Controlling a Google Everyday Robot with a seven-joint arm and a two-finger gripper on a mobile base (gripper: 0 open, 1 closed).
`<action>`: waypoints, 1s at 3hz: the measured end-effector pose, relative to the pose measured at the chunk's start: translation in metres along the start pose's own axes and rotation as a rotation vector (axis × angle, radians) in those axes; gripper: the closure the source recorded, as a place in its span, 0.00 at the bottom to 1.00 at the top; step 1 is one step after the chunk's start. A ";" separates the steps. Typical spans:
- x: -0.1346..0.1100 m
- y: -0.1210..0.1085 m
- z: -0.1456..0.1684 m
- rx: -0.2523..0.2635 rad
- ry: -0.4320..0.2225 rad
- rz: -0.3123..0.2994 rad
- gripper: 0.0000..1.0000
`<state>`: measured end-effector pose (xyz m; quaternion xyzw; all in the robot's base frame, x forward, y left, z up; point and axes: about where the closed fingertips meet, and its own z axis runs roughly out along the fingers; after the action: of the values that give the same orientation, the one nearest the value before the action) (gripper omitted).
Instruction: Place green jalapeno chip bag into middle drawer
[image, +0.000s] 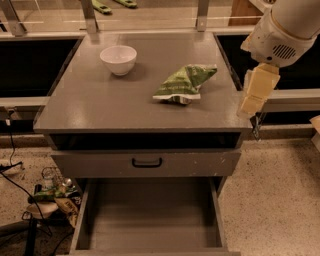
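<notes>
The green jalapeno chip bag lies crinkled on the grey cabinet top, right of centre. The middle drawer is pulled open below, its flat floor bare. Above it is a shut grey drawer front with a black curved handle. My gripper hangs from the white arm at the cabinet's right edge. It points down, to the right of the bag and apart from it, and holds nothing that I can see.
A white bowl stands at the back left of the cabinet top. Cables and clutter lie on the speckled floor left of the open drawer. Dark shelving runs on both sides of the cabinet.
</notes>
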<state>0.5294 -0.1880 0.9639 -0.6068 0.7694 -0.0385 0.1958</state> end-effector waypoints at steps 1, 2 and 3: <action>-0.009 -0.015 0.011 -0.004 -0.015 -0.001 0.00; -0.029 -0.033 0.030 -0.026 -0.041 -0.016 0.00; -0.045 -0.048 0.050 -0.059 -0.052 -0.031 0.00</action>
<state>0.5987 -0.1492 0.9436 -0.6248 0.7555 -0.0027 0.1971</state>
